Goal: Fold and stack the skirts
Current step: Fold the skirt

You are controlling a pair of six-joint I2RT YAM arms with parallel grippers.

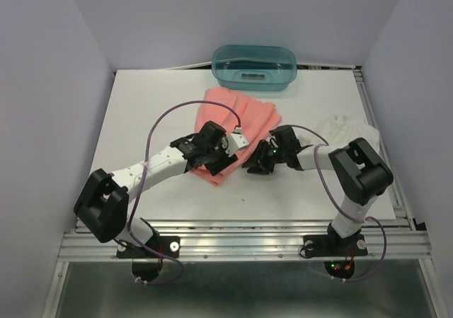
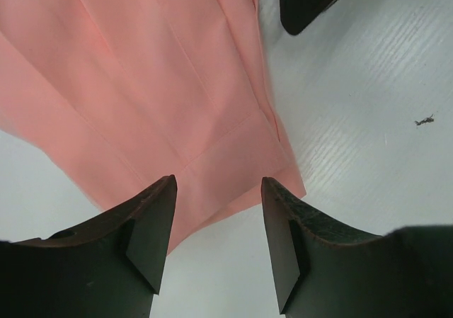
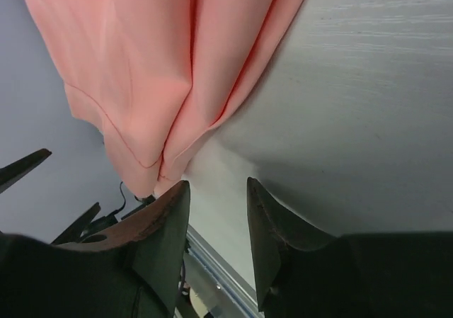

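Pink skirt (image 1: pixel 244 116) lies mid-table (image 1: pixel 141 120), toward 12 o'clock. White skirt (image 1: pixel 350 130) at 3 o'clock edge. Left gripper (image 2: pixel 218 190) open over pink hem — right gripper (image 3: pixel 217 187) open too, holding nothing.

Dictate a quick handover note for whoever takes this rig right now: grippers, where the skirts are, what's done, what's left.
left gripper: open, empty, over the near hem of the pink skirt.
right gripper: open, empty, at that skirt's near corner.
The pink skirt lies mid-table in long folds, in front of the teal tub. The white skirt lies rumpled at the right edge, apart.
Done: nothing stacked yet.
Left: fold both, then stack.
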